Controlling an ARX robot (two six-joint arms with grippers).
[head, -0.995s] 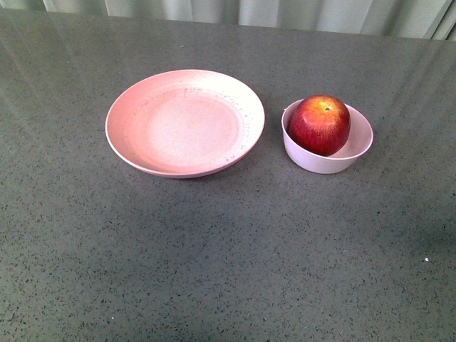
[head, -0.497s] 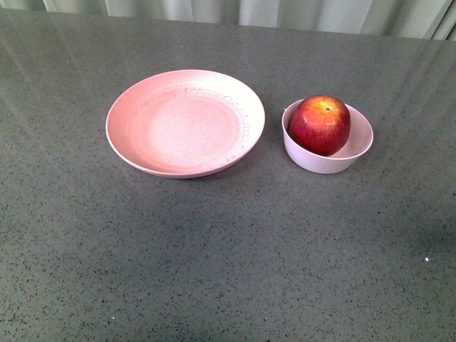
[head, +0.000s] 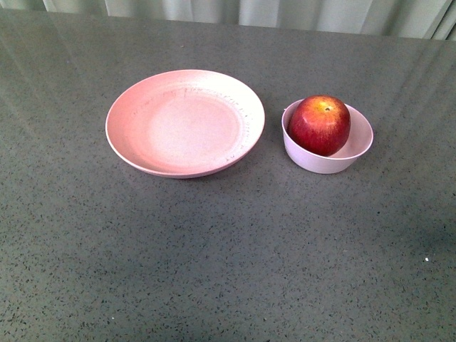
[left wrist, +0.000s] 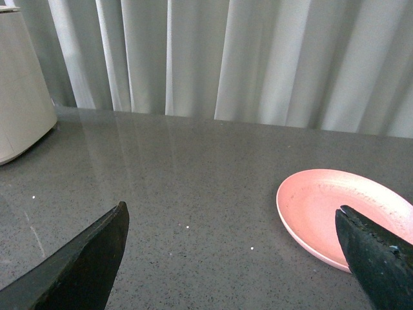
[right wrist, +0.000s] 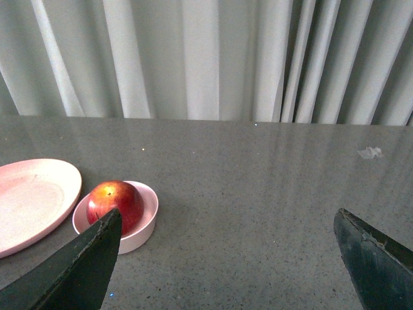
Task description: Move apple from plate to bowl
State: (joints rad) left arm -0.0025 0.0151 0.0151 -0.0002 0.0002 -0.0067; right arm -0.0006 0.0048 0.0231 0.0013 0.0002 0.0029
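The dark-red apple point(head: 319, 124) sits inside the small pale-pink bowl point(head: 356, 153), right of the wide pink plate point(head: 135, 114), which holds nothing. Neither arm shows in the front view. In the left wrist view my left gripper point(left wrist: 231, 219) is open with nothing between its dark fingers, and the plate point(left wrist: 310, 206) lies beside one finger. In the right wrist view my right gripper point(right wrist: 227, 226) is open with nothing between its fingers, back from the bowl point(right wrist: 147, 223) and the apple point(right wrist: 116, 201), with the plate point(right wrist: 32, 200) to the left of them.
The grey speckled tabletop point(head: 228, 249) runs back to pale curtains point(right wrist: 206, 58). A beige rounded object point(left wrist: 19, 84) stands at the table's edge in the left wrist view. A small crumpled scrap point(right wrist: 369, 152) lies far back in the right wrist view.
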